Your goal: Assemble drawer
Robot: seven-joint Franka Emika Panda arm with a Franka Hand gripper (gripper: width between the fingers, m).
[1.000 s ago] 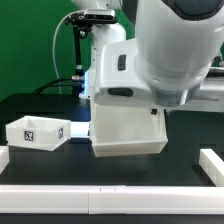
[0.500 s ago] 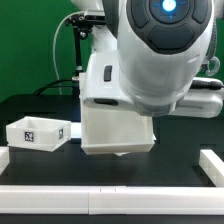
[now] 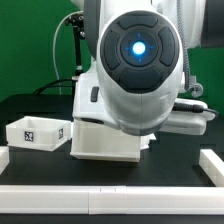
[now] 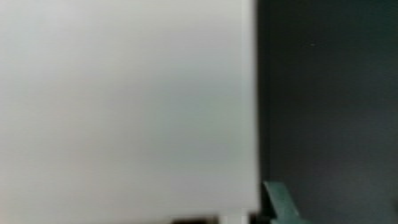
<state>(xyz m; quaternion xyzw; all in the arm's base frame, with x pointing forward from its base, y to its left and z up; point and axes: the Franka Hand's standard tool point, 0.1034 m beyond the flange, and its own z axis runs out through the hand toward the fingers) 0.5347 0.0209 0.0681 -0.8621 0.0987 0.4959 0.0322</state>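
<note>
Arm (image 3: 140, 62) partly hides box shell (image 3: 104, 144), 1 tray (image 3: 38, 132) just beside it.

You have a black table (image 3: 30, 108) across the middle left of the frame. A long white bar (image 3: 60, 198) runs along the bottom edge, and a shorter white bar (image 3: 212, 163) sits at lower right. A green backdrop (image 3: 30, 40) fills the upper left, crossed by a thin black cable (image 3: 57, 55).
</note>
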